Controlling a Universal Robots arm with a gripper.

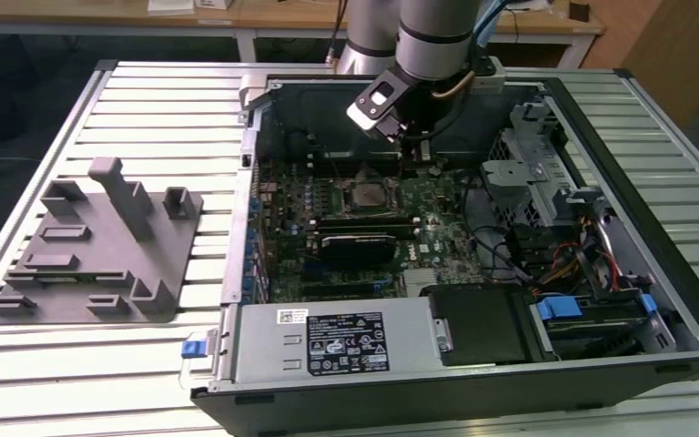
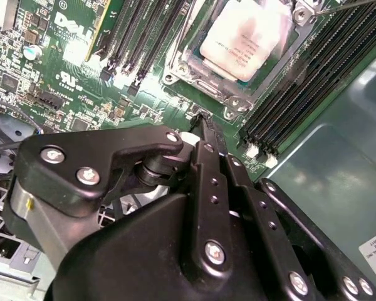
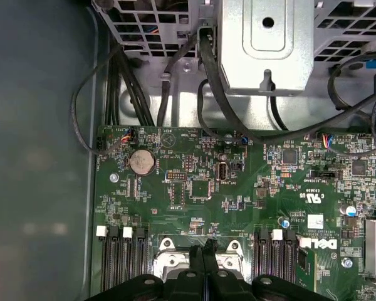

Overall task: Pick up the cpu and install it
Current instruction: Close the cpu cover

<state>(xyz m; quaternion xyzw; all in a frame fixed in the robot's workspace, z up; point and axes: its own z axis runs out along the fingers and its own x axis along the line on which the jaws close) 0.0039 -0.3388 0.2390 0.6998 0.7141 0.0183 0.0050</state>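
Note:
The cpu (image 1: 368, 193) lies flat in its socket on the green motherboard (image 1: 440, 237) inside the open computer case; its pale silver top (image 2: 247, 37) sits inside the metal socket frame (image 2: 194, 81). My gripper (image 1: 426, 162) hangs just above the board, beside the socket on the exterior view's right. Its two black fingers are pressed together with nothing between them, as both wrist views show (image 2: 199, 122) (image 3: 205, 249). The fingertips stand a short way off the socket's edge, apart from the cpu.
A big grey fixture (image 1: 95, 246) with upright posts lies on the slatted table at the exterior view's left. Inside the case are a black block (image 1: 356, 241), the power supply (image 1: 331, 341), a metal drive cage (image 3: 266, 44), loose cables (image 3: 131, 81) and memory slots (image 2: 301, 81).

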